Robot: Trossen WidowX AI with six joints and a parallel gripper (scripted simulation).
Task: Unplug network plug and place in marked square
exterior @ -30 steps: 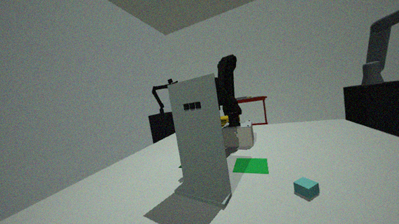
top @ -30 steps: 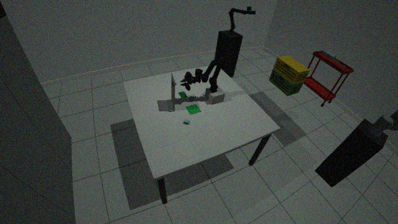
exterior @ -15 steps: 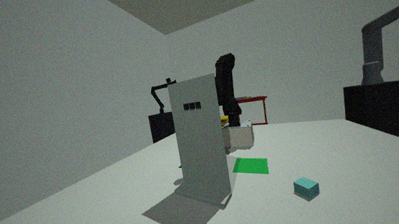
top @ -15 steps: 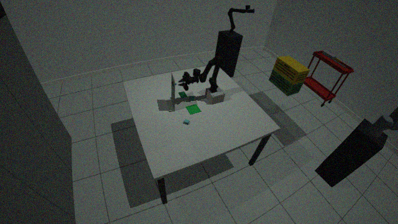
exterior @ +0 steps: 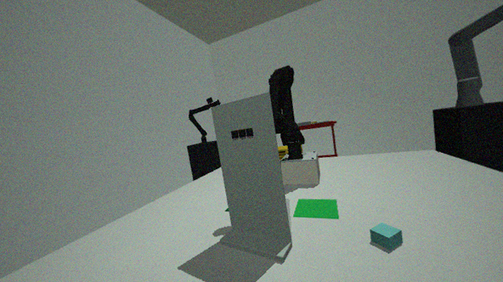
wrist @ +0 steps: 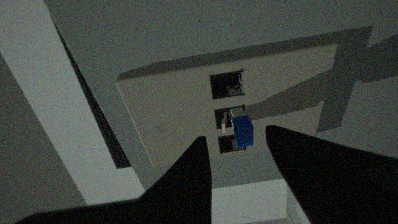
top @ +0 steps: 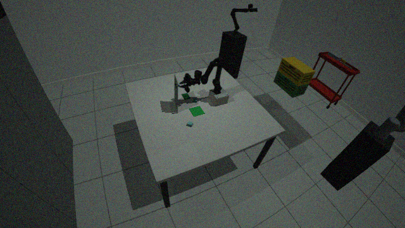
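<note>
The upright panel (top: 176,95) (exterior: 254,179) stands on the table; in the wrist view its beige face plate (wrist: 170,100) has three dark socket openings in a row. The blue plug (wrist: 244,131) sticks out from the middle socket. A pale sliver shows beside it, but the tab cannot be made out clearly. My gripper (top: 180,85) (wrist: 236,138) is partly open and empty, its fingertips in front of the panel, one on each side of the plug in the wrist view. Whether they touch anything cannot be told. A green square (top: 197,111) (exterior: 316,208) lies flat on the table.
A second green patch (top: 185,95) (exterior: 228,210) lies near the panel, beneath the gripper. A teal block (top: 189,124) (exterior: 386,237) sits on the table nearer the camera than the green square. The arm's pale base box (top: 218,99) (exterior: 299,173) stands behind. Crates and a red cart are off the table.
</note>
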